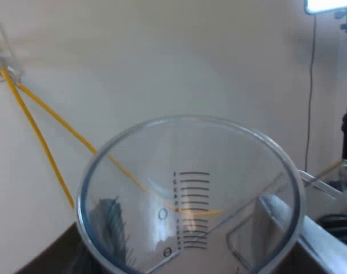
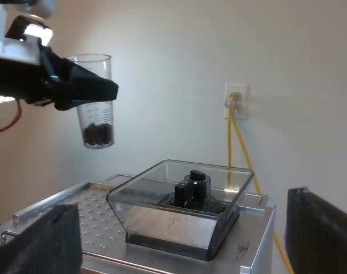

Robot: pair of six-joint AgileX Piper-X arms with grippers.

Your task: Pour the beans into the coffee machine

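Because the beans [image 2: 98, 134] have to go in from above, the left fingers [image 2: 88, 85] hold the measuring glass [image 2: 96, 117] high up over the espresso machine [image 2: 82, 211]. It is well above the bean hopper [image 2: 162, 220] and off to one side of it, not yet over it. The fingers are closed on the upper part of the glass. The glass stands straight up, so the beans sit in its bottom and none can fall out too soon. From the left wrist view I look right at the round rim of the glass, so it sits snug in those fingers. The hopper is a clear box on top of the machine, with a dark knob [image 2: 192, 185] in its middle. It looks open at the top, ready for the beans. The right fingers [image 2: 39, 240] are spread wide and hold nothing. They hang low, near the machine's top and away from the hopper, I think so that they are not in the way. The next thing, I think, is to bring the glass over the hopper and tip it slowly. If it tips too early, beans could bounce off the machine's metal top.
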